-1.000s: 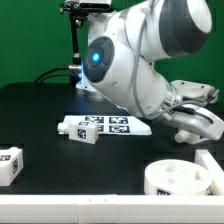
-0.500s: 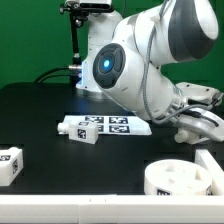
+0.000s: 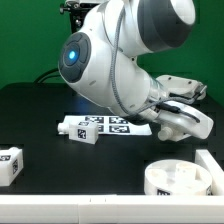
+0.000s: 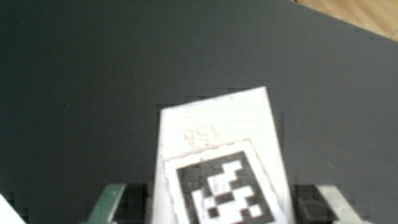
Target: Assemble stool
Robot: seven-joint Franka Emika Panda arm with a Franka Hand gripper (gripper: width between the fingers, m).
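Observation:
In the wrist view a white stool leg (image 4: 217,140) with a black-and-white tag stands between my gripper (image 4: 217,205) fingers, and the jaws press both its sides. A finger (image 4: 118,200) shows on each side of it. In the exterior view my gripper (image 3: 190,122) hangs low at the right, above the round white seat (image 3: 185,180); the arm mostly hides the held leg there. A second leg (image 3: 80,130) lies mid-table. A third leg (image 3: 8,165) sits at the exterior view's left edge.
The marker board (image 3: 118,127) lies flat on the black table, just right of the mid-table leg. The robot's bulky white body (image 3: 110,60) fills the middle of the exterior view. A black stand (image 3: 72,40) rises at the back against the green wall.
The arm's big body has swung toward the exterior view's left and the hand has turned a little. The jaws have closed on the leg.

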